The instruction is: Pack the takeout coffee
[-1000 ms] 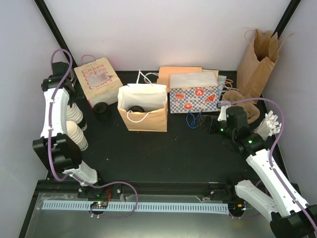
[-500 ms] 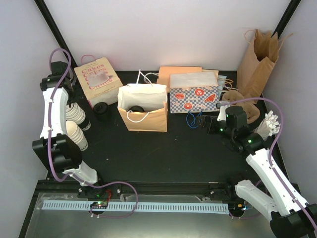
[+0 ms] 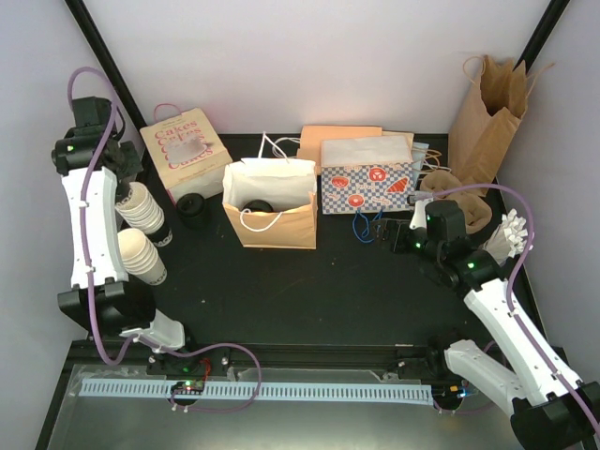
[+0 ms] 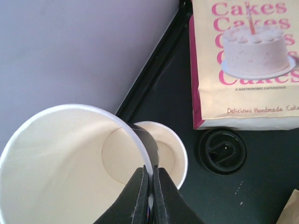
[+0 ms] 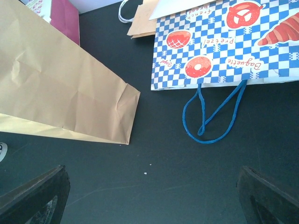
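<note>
While your left gripper (image 4: 149,179) is pinching the rim of a lidless cream cup (image 4: 56,163), jaws closed with only the paper wall between them, the takeout coffee (image 3: 258,204) is sitting down inside the open kraft bag (image 3: 272,230) at the middle of the table (image 3: 309,281). You are seeing little of it from above. Only its round black top is showing, and the bag walls are hiding the cup below.

Your right gripper (image 3: 405,236) is hanging wide open and gripping nothing. Its fingers (image 5: 37,196) are showing at both lower corners of the wrist view, above bare table near the blue handle loop of the checked bakery bag (image 3: 367,176).

Counting the rest, you are looking at two stacks of lidless cups along the left edge. The far cup stack (image 3: 142,208) is tilting right under your left gripper, and the near cup stack (image 3: 142,255) is lying closer to the arm bases. How many cups each one is holding is unclear.

One loose black lid (image 4: 221,150) is lying just beside the Cakes bag (image 3: 185,152). From overhead it is looking like a short dark pile, so you cannot tell whether it is a single lid.

The kraft, bakery and Cakes bags are showing as one of each, and one tall brown paper bag (image 3: 487,112) is standing in the far right corner. Flat tan bags (image 3: 337,139) are lying behind, too overlapped to count.
</note>
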`<state>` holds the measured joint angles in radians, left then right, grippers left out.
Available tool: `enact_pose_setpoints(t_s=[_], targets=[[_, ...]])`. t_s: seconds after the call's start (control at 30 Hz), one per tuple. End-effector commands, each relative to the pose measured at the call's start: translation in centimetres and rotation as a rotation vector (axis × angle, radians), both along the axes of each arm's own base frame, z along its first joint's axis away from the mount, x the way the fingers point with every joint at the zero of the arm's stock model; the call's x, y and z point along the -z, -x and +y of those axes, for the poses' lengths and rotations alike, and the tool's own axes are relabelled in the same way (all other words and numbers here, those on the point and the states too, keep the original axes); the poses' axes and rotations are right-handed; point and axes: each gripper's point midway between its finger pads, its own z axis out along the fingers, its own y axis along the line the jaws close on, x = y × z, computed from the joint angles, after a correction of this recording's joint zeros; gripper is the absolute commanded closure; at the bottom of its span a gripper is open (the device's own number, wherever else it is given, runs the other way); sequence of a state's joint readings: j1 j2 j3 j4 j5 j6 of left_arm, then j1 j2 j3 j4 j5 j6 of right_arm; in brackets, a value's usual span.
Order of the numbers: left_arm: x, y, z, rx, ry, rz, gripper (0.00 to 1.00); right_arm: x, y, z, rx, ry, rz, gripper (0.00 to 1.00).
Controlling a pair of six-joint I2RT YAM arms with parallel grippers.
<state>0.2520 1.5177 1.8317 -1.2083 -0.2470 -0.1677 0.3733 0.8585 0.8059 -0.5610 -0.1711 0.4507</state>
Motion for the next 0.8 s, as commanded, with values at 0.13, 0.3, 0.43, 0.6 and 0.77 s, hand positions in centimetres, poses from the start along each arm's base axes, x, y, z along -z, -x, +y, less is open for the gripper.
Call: enact_pose_setpoints(t_s=[0.13, 0.3, 0.43, 0.6, 0.77], targets=[[-11.3, 5.3, -3.1, 0.06, -0.063, -0.273, 0.93, -0.4, -0.2, -0.3, 0.007, 0.017, -0.021, 0.0], [-15.1, 8.8, -8.1, 0.208, 0.068, -0.5, 0.93, -0.6, -0.3, -0.1, 0.004, 0.006, -0.022, 0.0], [-14.3, 10.6, -11.8, 0.336, 0.198, -0.545, 0.93, -0.6, -0.4, 0.0, -0.001, 0.002, -0.015, 0.0], [-10.4, 12.2, -14.9, 0.441, 0.324, -0.494, 0.93, -0.5, -0.4, -0.1, 0.008, 0.003, -0.011, 0.0], [-6.6, 13.1, -17.6, 0.532, 0.447, -0.428, 0.94, -0.1, -0.4, -0.3, 0.018, 0.011, -0.003, 0.0]])
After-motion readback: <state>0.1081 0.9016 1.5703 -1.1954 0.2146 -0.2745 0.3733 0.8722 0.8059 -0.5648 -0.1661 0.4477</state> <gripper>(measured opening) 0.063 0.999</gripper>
